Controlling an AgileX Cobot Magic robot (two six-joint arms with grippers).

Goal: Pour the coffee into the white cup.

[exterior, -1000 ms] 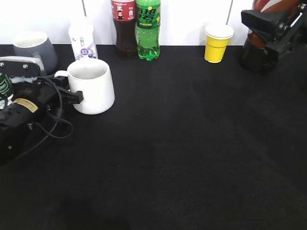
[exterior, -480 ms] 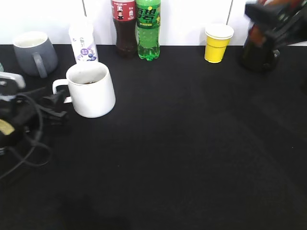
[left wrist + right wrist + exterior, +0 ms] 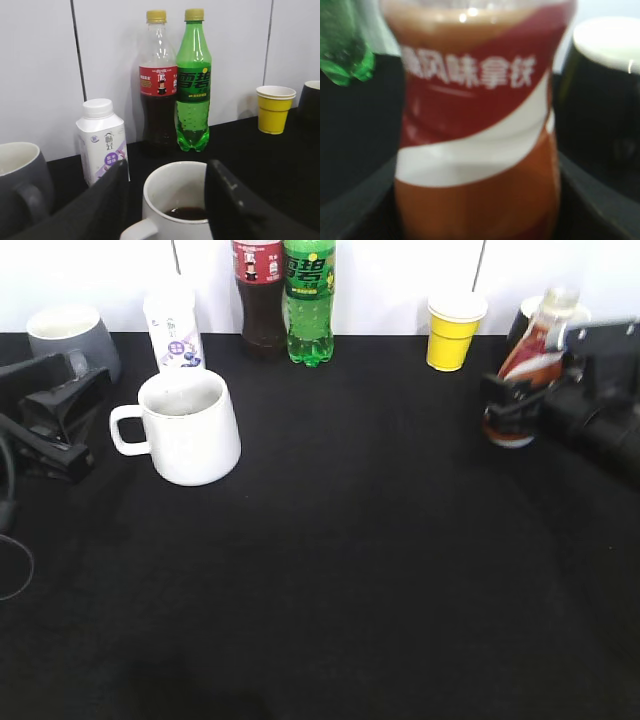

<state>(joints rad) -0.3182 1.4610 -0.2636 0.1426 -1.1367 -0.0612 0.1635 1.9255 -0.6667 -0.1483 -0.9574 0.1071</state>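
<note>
Step in hand: you look to be at the end of the pour. The coffee bottle [image 3: 527, 370] is being lowered to the table [image 3: 380, 570] at the far right, and the left wrist view shows dark liquid at the bottom of the white cup [image 3: 181, 200].

Coffee bottle: it is held near the right edge, well apart from the cup, just in front of a dark cup with a white inside [image 3: 607, 95]. Its orange, red and white wrap fills the right wrist view; the picture is blurred, so you cannot read the level inside.

White cup: it stands left of centre [image 3: 188, 426], handle pointing left toward the left gripper, upright.

Right gripper: your right gripper [image 3: 515, 405] is at the lower half of the bottle with its fingers on either side. It seems closed around the bottle, though you cannot see the contact cleanly.

Left gripper: your left gripper [image 3: 60, 425] holds nothing, its fingers spread apart. From its own camera the two dark fingers [image 3: 227, 195] frame the cup without touching it.

Next move: judging from this, you have only to set the bottle down, let go of it and draw the right arm back. Open fully before you retreat, and pull away level, since the bottle is narrow and curvy and could tip.

Neighbours: the yellow cup [image 3: 455, 330] and the green bottle [image 3: 308, 300] are clear of both arms.
</note>
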